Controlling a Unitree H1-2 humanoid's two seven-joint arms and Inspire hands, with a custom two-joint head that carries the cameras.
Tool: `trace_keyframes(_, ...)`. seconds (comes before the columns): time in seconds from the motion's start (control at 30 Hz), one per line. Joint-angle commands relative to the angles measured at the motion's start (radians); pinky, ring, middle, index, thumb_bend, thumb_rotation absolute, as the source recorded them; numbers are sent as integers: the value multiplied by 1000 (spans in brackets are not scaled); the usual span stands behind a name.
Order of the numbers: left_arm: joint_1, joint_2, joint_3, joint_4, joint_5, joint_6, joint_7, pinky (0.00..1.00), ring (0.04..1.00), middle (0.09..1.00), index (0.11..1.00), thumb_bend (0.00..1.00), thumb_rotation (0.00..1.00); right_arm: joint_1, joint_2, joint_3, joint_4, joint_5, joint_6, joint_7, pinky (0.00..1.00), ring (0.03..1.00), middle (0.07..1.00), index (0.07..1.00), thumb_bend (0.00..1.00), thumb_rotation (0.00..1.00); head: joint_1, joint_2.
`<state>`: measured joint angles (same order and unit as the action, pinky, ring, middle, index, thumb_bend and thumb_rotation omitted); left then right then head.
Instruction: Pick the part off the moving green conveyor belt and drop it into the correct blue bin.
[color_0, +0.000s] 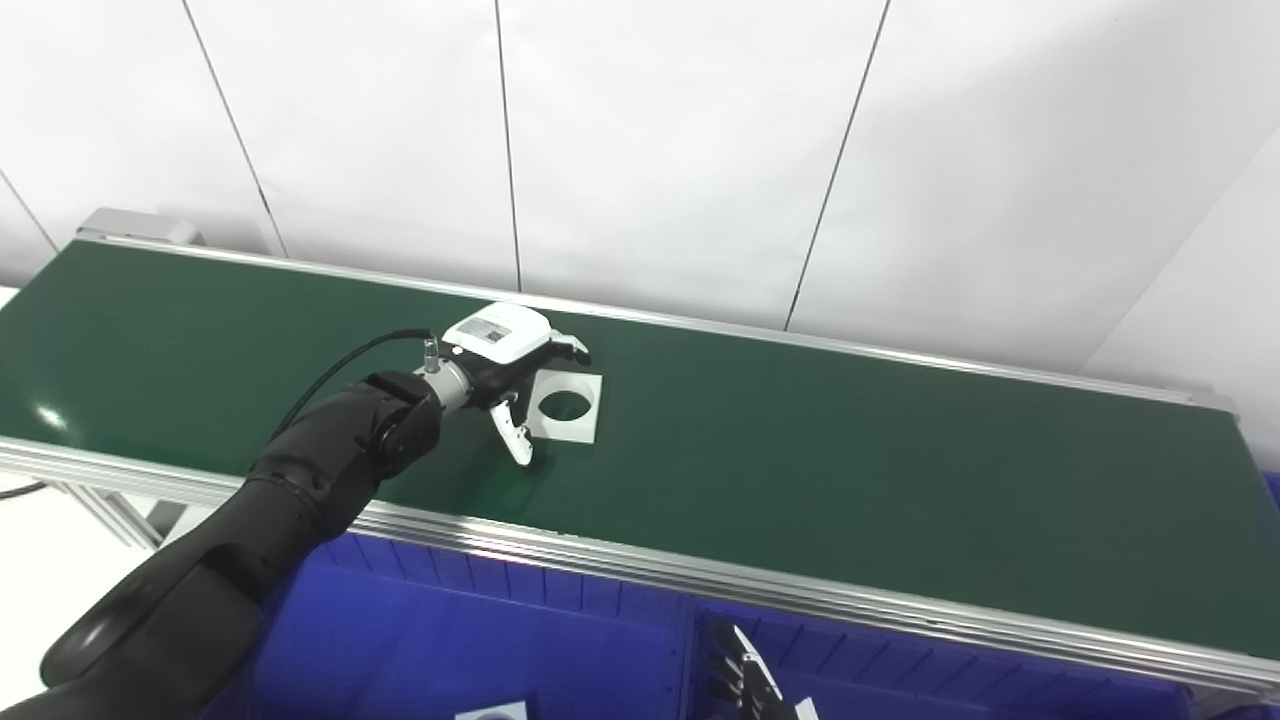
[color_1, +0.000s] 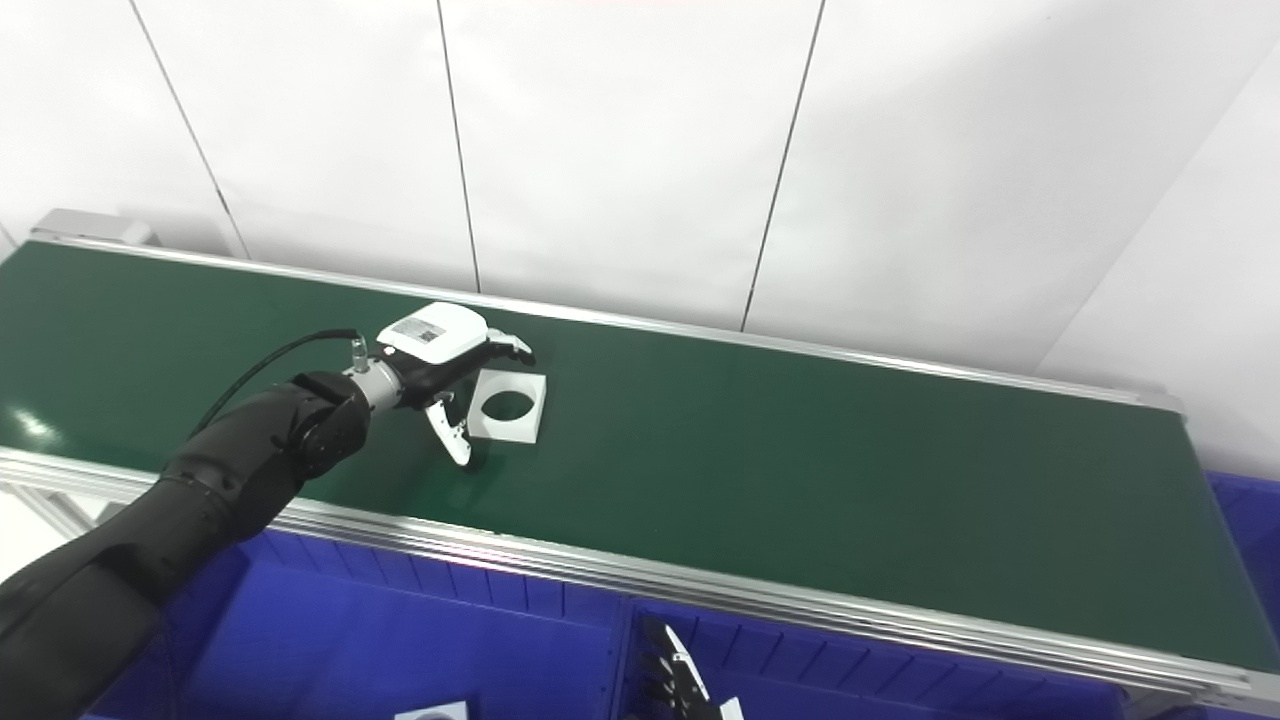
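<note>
Black arm (color_0: 250, 540), black cable (color_0: 330, 375), white-backed left hand (color_0: 505, 365) — labelled

White wall panels (color_0: 660, 140) stand behind — split by thin dark vertical seams (color_0: 508, 150), some slanting.

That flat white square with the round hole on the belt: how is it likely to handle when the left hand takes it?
The plate looks thin and light, and lies flat on the belt, so an edge is probably hard to catch. Flat, it is unlikely to roll. The open left hand might just slide it.
</note>
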<state>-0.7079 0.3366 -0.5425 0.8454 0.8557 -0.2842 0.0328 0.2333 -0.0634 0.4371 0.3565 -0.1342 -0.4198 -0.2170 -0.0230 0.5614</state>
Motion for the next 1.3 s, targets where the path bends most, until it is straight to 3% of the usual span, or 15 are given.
trace_keyframes(0.0,-19,-5,7,-21,-7,19,30,620,790,827,804,1000,176,2,16,4,-26,-6,-50,-11,826,884,931,929,872,867,-1,0)
trace_keyframes(0.23,-18,-35,-9,-15,-1,33,36,625,795,841,822,1000,195,-1,23,10,-23,-17,-50,-19,822,878,938,932,864,863,-10,0)
trace_keyframes(0.5,-35,-61,2,21,-14,41,94,627,793,836,811,1000,179,-5,31,25,-22,-24,-50,-34,818,870,930,933,858,862,-25,-2)
trace_keyframes(0.7,-52,-89,6,15,-31,35,97,625,798,839,817,1000,198,-7,41,24,-15,-31,-50,-38,798,849,920,938,908,884,-30,-5)
trace_keyframes(1.13,-105,-155,3,9,-37,17,93,604,778,824,808,1000,206,-11,63,32,-16,-40,-50,-33,790,856,925,932,883,856,-58,-5)
trace_keyframes(1.27,-124,-173,-7,0,-29,8,97,611,784,829,812,1000,209,-14,67,39,-17,-42,-50,-33,832,897,940,922,867,826,-64,-5)
